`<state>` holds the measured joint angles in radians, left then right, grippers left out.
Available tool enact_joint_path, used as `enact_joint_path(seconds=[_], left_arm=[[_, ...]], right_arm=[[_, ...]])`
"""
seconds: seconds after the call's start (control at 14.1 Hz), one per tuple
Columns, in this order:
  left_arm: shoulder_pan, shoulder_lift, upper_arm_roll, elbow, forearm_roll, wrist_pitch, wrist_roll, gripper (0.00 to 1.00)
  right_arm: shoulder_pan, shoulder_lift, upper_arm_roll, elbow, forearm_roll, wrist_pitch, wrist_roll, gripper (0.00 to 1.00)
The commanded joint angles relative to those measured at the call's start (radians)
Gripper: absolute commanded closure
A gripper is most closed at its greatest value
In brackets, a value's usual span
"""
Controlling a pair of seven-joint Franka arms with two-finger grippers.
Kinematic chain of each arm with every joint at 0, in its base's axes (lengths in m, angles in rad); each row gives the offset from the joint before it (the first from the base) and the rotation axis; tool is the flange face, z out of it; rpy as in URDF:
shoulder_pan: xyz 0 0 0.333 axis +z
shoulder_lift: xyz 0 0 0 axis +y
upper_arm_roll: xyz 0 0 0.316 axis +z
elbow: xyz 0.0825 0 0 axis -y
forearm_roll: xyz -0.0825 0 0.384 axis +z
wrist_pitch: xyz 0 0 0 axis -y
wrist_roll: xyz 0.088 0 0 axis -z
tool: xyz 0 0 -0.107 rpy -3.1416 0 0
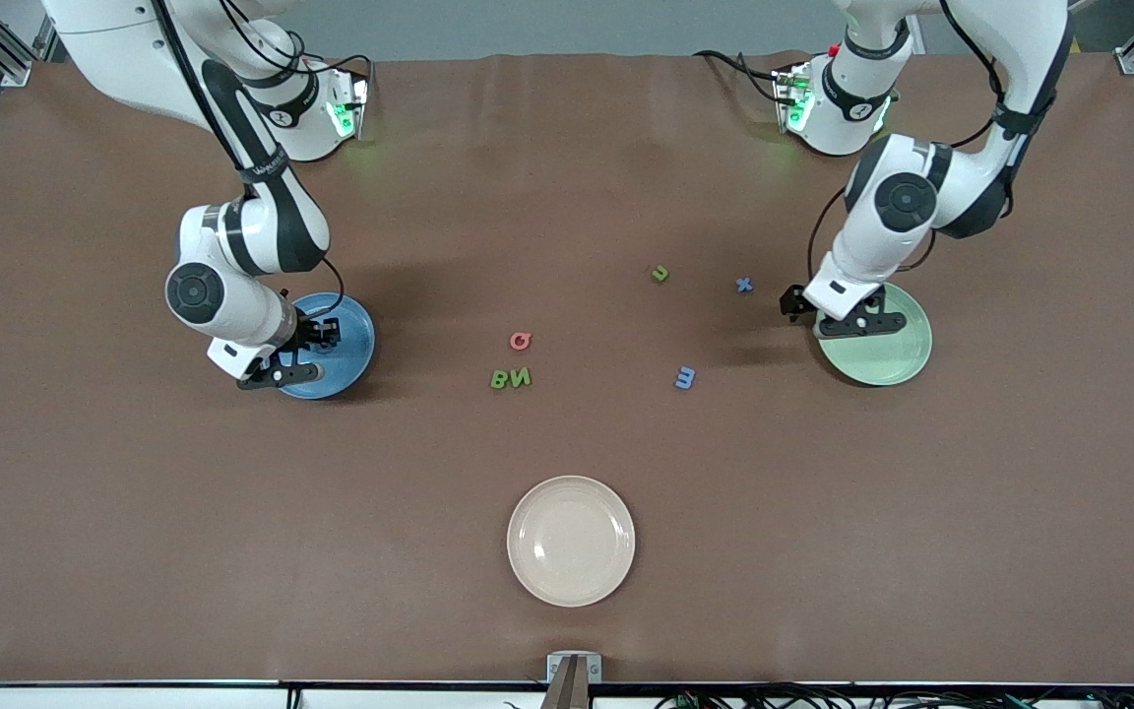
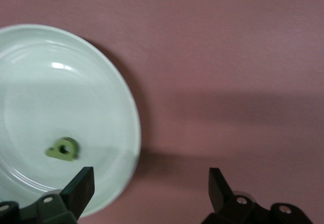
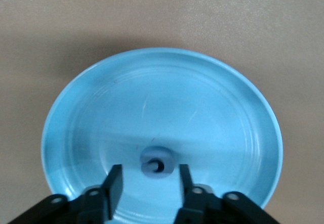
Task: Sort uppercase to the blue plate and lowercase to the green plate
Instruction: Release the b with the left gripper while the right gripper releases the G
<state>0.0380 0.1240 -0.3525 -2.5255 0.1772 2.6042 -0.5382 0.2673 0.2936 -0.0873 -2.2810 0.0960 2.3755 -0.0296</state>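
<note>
The right gripper (image 3: 148,183) hovers over the blue plate (image 1: 350,340) with its fingers parted and nothing between them, a blue C (image 3: 157,163) lying loose in the plate just beneath. Mid-table, the pink-red Q (image 1: 521,341) sits just beside the green B and N (image 1: 510,378), with the cream plate (image 1: 571,541) nearer the camera, and the green u (image 1: 661,274), blue m (image 1: 685,377) and blue x (image 1: 744,285) scattered toward the left arm's end. The left gripper (image 2: 149,188) hangs over the rim of the green plate (image 1: 897,359), jaws spread wide and empty, and a green round-bowled letter (image 2: 63,149) rests in that plate.
</note>
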Motion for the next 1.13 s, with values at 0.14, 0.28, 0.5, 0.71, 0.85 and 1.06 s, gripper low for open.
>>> enact_joint_path(seconds=[0.14, 0.28, 0.5, 0.71, 0.85, 1.06], left_arm=[[0.002, 0.060, -0.101, 0.020, 0.016, -0.013, -0.080, 0.01], [0.002, 0.083, -0.129, 0.017, 0.016, -0.007, -0.159, 0.01], [-0.016, 0.089, -0.146, -0.001, 0.018, -0.004, -0.192, 0.01], [-0.035, 0.106, -0.146, -0.021, 0.018, 0.066, -0.233, 0.02], [-0.035, 0.118, -0.146, -0.038, 0.018, 0.102, -0.235, 0.09], [-0.035, 0.135, -0.146, -0.058, 0.018, 0.131, -0.235, 0.17]], right_arm=[[0.019, -0.116, 0.028, -0.016, -0.001, -0.119, 0.187, 0.00], [0.110, -0.111, 0.028, 0.036, -0.001, -0.140, 0.371, 0.00], [0.206, -0.077, 0.028, 0.148, 0.002, -0.169, 0.685, 0.00], [0.228, -0.038, 0.026, 0.230, -0.013, -0.194, 0.945, 0.00], [0.236, 0.025, 0.026, 0.283, -0.068, -0.199, 0.944, 0.00], [0.245, 0.093, 0.026, 0.337, -0.067, -0.182, 0.956, 0.00]])
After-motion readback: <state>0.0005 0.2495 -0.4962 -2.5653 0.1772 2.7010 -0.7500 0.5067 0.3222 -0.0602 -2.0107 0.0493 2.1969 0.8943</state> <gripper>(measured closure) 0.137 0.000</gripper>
